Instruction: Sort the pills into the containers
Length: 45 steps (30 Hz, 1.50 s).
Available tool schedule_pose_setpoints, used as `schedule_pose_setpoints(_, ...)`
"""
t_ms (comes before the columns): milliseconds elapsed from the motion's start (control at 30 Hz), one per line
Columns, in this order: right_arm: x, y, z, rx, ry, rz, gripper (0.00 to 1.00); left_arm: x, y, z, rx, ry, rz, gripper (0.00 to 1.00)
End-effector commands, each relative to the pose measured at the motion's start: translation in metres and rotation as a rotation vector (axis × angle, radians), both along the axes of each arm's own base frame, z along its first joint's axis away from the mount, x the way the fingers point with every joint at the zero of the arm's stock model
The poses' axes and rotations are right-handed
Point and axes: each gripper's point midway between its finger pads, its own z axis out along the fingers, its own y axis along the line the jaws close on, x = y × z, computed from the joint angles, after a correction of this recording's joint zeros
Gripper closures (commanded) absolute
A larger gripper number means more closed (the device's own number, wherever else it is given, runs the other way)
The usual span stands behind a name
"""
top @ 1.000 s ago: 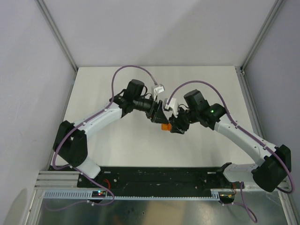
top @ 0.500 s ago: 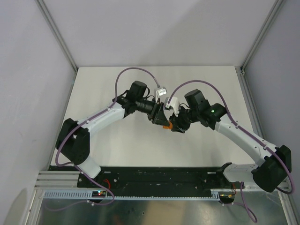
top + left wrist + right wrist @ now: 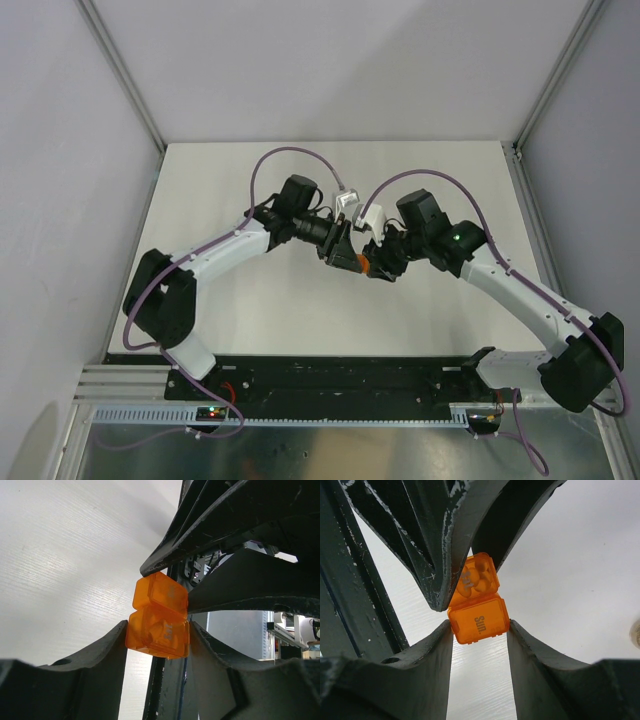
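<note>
The left end effector [image 3: 158, 628] has its two fingers [image 3: 100, 665] set against opposite sides of one cell of the orange box [image 3: 159, 617], so it is clamped on that cell. The right end effector [image 3: 480, 625] is clamped in the same way on the neighbouring cell, the one printed "Sun." The two end effectors meet tip to tip, each holding its own half of the box between them. From above, they meet over the middle of the counter [image 3: 300, 310].

There is one box of two joined square cells. The cell in the left end effector reads "Sat", and the pills [image 3: 480, 582] show through its translucent wall as rounded tan shapes. They overlap too much to be counted. No contents can be made out in the "Sun." cell.

Two arms reach in from the near edge, each trailing one purple cable [image 3: 290, 153]. From above, the two end effectors hide all but a sliver of the orange box. A pale rounded object [image 3: 636, 632] lies on the counter at the right edge of the right wrist view, cut off and too blurred to identify.
</note>
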Motion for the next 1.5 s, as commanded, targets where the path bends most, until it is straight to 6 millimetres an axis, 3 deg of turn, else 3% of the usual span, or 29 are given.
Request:
schedule_pose_setpoints(0, 0.013, 0.004, 0.033, 0.060, -0.096, -0.023, 1.00, -0.009, -0.004, 0.010, -0.041, 0.023, -0.041, 0.46)
schedule_pose_setpoints(267, 0.016, 0.000, 0.029, 0.037, -0.109, -0.038, 1.00, -0.012, -0.001, 0.019, -0.059, 0.023, -0.043, 0.15)
schedule_pose_setpoints(400, 0.016, -0.001, 0.030, 0.036, -0.118, -0.040, 1.00, -0.010, 0.003, 0.024, -0.067, 0.038, -0.035, 0.09)
schedule_pose_setpoints(833, 0.016, -0.002, 0.035, 0.018, -0.166, -0.048, 1.00, 0.015, 0.020, 0.037, -0.091, 0.104, 0.048, 0.08)
schedule_pose_setpoints(1200, 0.017, 0.001, 0.032, -0.007, -0.191, -0.043, 1.00, 0.033, 0.013, 0.052, -0.110, 0.193, 0.066, 0.09)
schedule_pose_setpoints(1467, 0.018, 0.002, 0.034, -0.006, -0.202, -0.045, 1.00, 0.040, 0.005, 0.039, -0.081, 0.246, 0.083, 0.16)
